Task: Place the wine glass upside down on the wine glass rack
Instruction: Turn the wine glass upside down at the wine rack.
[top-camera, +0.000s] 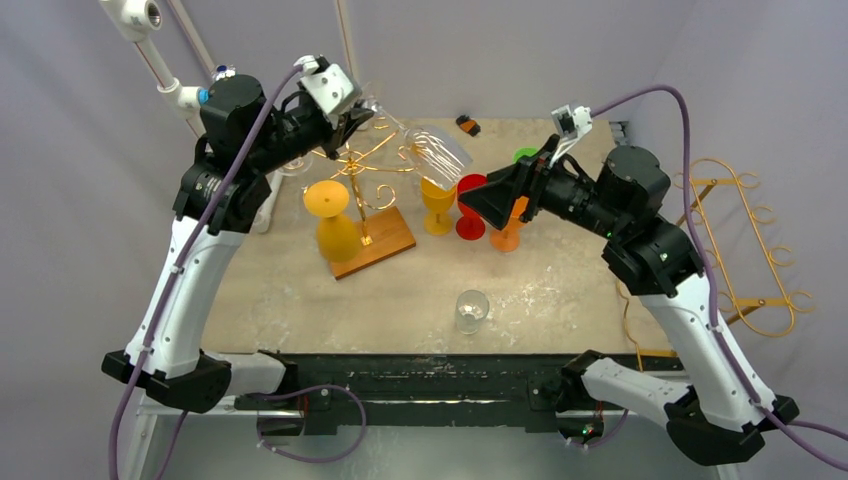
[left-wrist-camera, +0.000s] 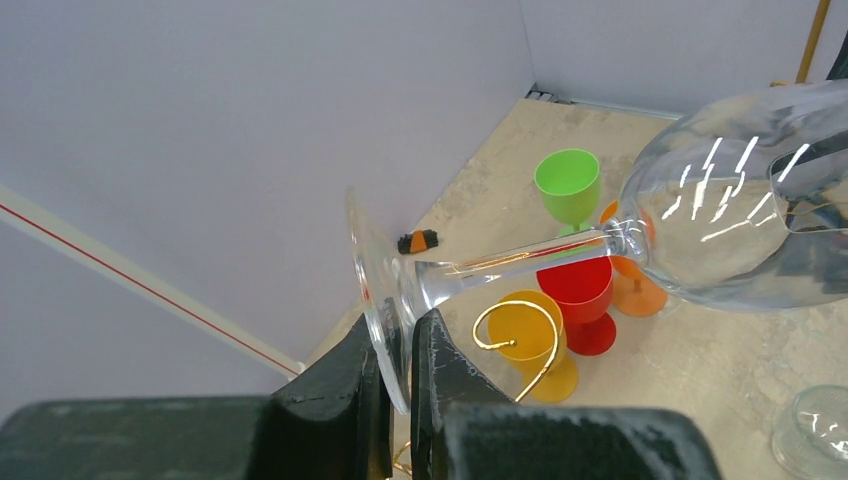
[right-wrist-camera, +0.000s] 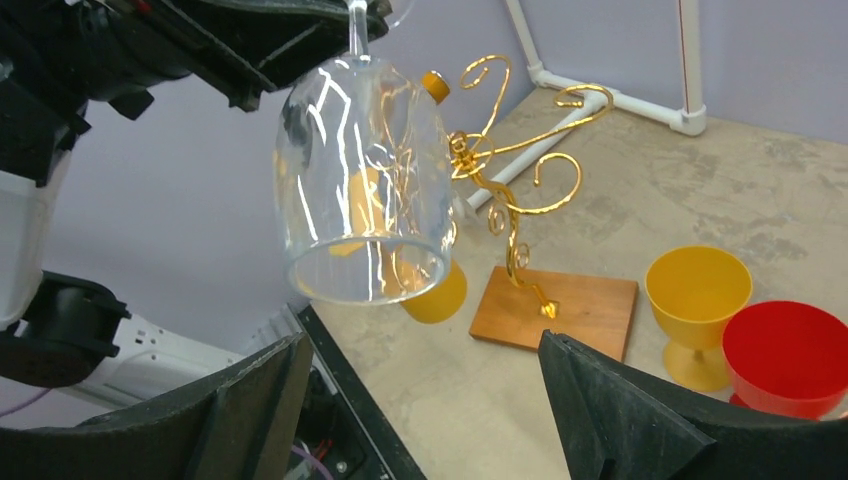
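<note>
My left gripper (left-wrist-camera: 398, 385) is clamped on the edge of the flat foot of the clear, long-stemmed wine glass (left-wrist-camera: 720, 215). The glass hangs in the air over the rear left of the beige stone-look worktop (top-camera: 560, 290), with its stem slanting and its mouth tipped down toward my right. It is thin, smooth glass: light, rigid, slick against hard pads and unforgiving of a knock. Held by the foot's rim alone, the bowl could swing (the stem just above the foot would be steadier, I think).

Just below stands the gold wire rack (top-camera: 372, 225) on its wooden block, and a yellow-orange plastic goblet (top-camera: 335, 225) seems to hang mouth-down on its left side. The curled arms on the rack's right side look free.

Right of the block, a yellow goblet (top-camera: 437, 205), a red goblet (top-camera: 470, 210) and an orange goblet (top-camera: 507, 237) crowd mid-worktop, so I judge the open approach is from above. My right gripper (right-wrist-camera: 425, 400) is spread wide and empty, just beneath the bowl's mouth.
</note>
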